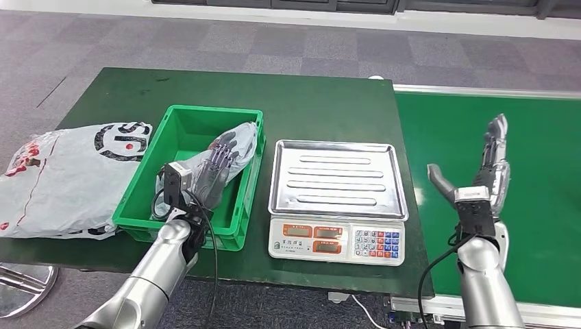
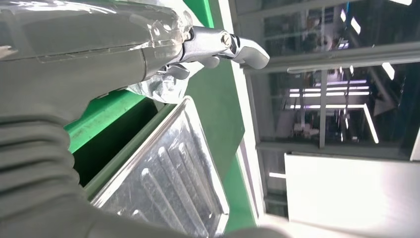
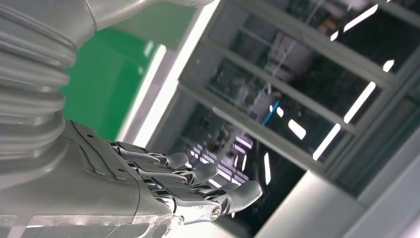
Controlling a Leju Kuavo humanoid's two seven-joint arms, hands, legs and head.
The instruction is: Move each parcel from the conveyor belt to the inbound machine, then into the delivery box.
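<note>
Our left hand (image 1: 214,171) holds its fingers on the grey parcel (image 1: 240,140) inside the green box (image 1: 147,199); our right hand (image 1: 483,175) moves with fingers apart over the conveyor belt (image 1: 548,157).

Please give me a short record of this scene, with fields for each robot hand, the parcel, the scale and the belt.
left robot hand: over the green box, on a grey parcel; grip unclear
right robot hand: open above the conveyor belt, holding nothing
grey parcel: inside the green box, against its right wall
scale: steel tray holds nothing
conveyor belt: no parcel in the visible part
large plastic bag: on the table, left of the green box
</note>
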